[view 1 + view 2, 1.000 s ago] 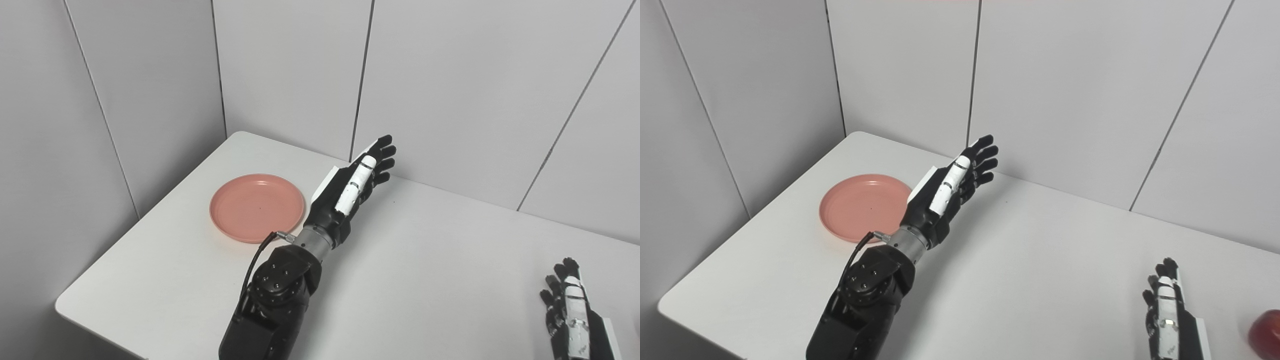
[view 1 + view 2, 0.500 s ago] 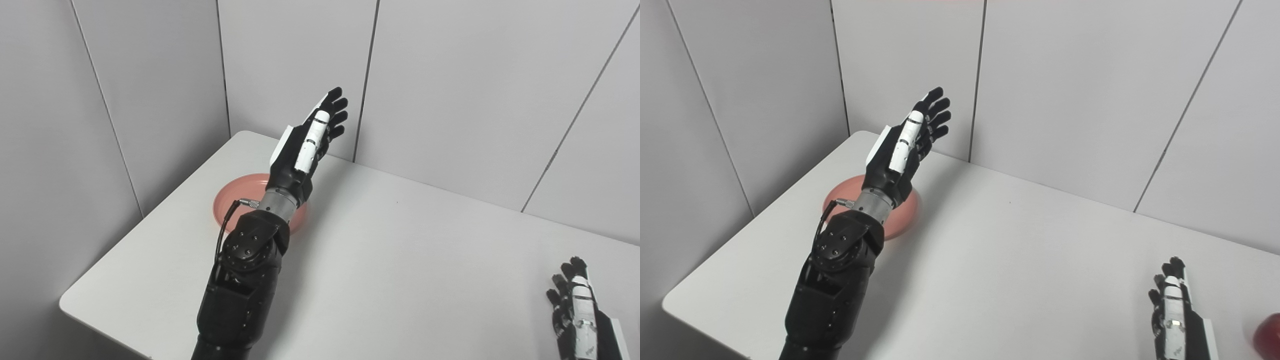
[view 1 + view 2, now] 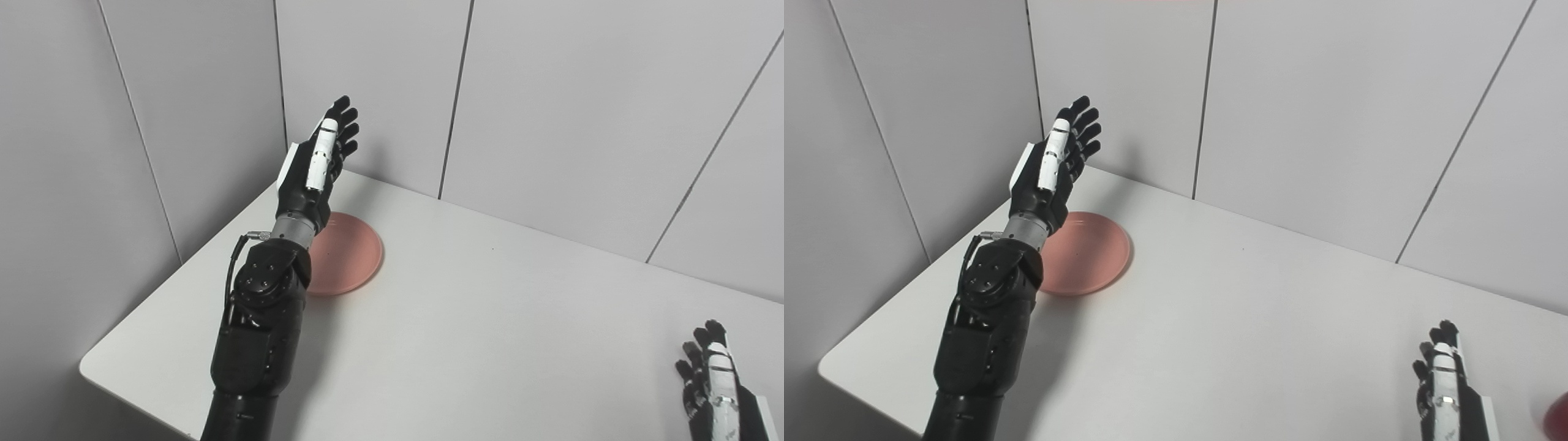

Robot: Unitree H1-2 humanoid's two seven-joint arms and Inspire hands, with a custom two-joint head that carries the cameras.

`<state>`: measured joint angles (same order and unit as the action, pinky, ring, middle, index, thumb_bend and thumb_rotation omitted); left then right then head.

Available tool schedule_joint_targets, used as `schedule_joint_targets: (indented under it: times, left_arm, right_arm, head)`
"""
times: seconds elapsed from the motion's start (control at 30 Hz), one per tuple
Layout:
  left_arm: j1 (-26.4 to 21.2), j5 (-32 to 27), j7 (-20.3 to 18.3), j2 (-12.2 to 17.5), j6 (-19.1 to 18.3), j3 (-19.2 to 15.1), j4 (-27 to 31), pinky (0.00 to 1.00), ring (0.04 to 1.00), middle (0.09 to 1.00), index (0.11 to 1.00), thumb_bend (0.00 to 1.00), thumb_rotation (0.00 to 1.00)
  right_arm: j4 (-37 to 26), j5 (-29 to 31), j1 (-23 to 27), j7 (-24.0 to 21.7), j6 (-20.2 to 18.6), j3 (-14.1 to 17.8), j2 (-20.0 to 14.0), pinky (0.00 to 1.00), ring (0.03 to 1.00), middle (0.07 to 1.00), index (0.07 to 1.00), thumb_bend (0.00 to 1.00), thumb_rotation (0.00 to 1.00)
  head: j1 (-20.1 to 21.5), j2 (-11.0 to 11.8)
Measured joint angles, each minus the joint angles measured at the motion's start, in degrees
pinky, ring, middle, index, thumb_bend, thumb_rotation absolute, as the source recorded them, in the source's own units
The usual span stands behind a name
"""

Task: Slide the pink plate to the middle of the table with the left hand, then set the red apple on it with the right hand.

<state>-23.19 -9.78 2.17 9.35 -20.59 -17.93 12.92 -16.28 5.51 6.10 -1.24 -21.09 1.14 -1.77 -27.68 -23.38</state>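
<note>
The pink plate (image 3: 349, 257) lies flat near the table's far left corner, its left part hidden behind my left forearm. My left hand (image 3: 315, 165) is raised above the plate's far left side, open, fingers straight and apart, holding nothing. My right hand (image 3: 713, 383) rests low at the bottom right, open and empty. In the right eye view the plate (image 3: 1090, 251), left hand (image 3: 1053, 162) and right hand (image 3: 1442, 386) show the same. A sliver of the red apple (image 3: 1557, 416) shows at the right edge, to the right of the right hand.
The white table (image 3: 490, 318) fits into a corner of grey panel walls (image 3: 551, 92). Its left edge and near-left corner lie close to my left arm. The left hand is near the wall corner.
My left hand has swung up and to the left, from right of the plate to above its far left side. The view has drifted slightly. The right hand has stayed put.
</note>
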Motion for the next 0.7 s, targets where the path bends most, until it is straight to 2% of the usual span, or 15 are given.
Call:
schedule_joint_targets:
  times: [0.23, 0.7]
  left_arm:
    - [-0.6, 0.0, 1.4, 1.2, 0.0, -2.1, -0.5, 0.91, 0.912, 0.909, 0.887, 0.39, 1.0]
    - [-0.7, -3.0, 2.0, 5.1, 1.6, -7.5, -8.6, 0.89, 0.893, 0.89, 0.87, 0.34, 1.0]
  right_arm:
    - [-1.0, 0.0, 0.0, 0.0, -1.4, 0.0, 0.0, 1.0, 1.0, 1.0, 1.0, 0.0, 1.0]
    - [-1.0, 0.5, 0.0, 0.0, -1.8, 0.3, 0.0, 1.0, 1.0, 1.0, 1.0, 0.0, 1.0]
  head:
    - [-0.4, -0.1]
    - [-0.7, -0.3]
